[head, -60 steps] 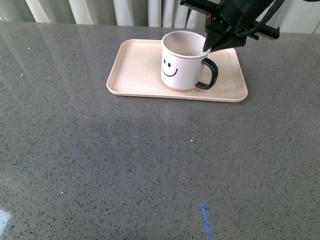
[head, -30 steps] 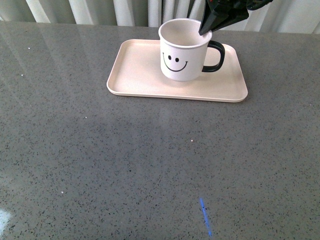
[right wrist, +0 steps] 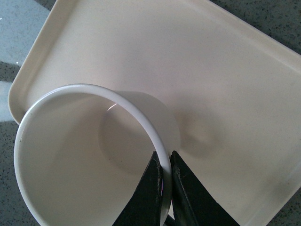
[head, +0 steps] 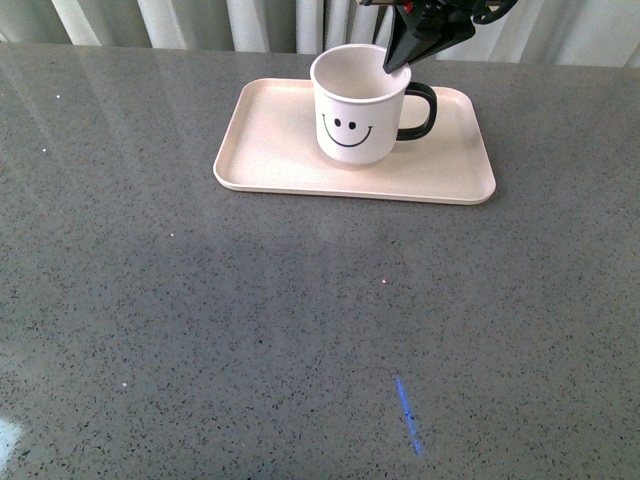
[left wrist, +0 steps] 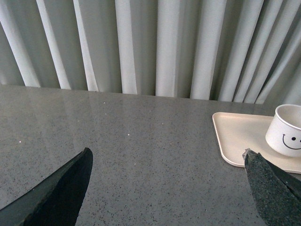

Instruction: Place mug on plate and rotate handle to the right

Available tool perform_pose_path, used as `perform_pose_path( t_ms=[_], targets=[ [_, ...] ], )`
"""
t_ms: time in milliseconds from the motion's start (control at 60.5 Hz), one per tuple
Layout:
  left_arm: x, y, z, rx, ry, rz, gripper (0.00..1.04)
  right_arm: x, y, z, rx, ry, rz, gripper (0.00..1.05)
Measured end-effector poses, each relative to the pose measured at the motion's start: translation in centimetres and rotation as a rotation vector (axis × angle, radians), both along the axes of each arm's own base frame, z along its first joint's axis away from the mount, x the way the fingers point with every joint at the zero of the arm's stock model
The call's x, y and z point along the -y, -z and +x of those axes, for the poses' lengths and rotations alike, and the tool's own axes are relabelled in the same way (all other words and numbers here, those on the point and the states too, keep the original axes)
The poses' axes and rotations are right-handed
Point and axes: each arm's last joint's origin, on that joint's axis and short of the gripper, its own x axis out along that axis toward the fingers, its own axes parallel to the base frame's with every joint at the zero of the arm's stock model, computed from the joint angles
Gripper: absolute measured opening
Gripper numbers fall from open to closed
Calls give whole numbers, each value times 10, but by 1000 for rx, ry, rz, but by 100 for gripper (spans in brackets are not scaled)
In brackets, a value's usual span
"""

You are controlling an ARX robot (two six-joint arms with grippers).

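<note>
The cream-white mug with a black smiley face stands upright on the pale pink-beige plate at the far middle of the table. Its black handle points right. My right gripper comes down from above and is shut on the mug's rim at the right rear, one finger inside and one outside. The right wrist view shows the rim pinched between the fingertips over the plate. My left gripper is open and empty, low over the table, left of the plate and mug.
The grey speckled table runs from the plate to the near edge. A small blue mark lies on it near the front. Pale pleated curtains hang behind the table's far edge.
The mug has turned so its face looks forward and its handle points right. It shifted a little left and back on the plate, with my right gripper still on its rim.
</note>
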Motion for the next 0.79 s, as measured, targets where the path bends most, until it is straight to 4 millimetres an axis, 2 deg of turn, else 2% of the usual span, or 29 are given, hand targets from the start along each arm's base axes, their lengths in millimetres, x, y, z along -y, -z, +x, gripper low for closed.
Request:
perform_pose_path(
  t_ms=[397,793],
  targets=[
    [0,0,0,0,0,0,96,-1,14,4,-30,-53,-9,2],
    [0,0,0,0,0,0,96,0,17,6,-23,-80,-13,2]
  ],
)
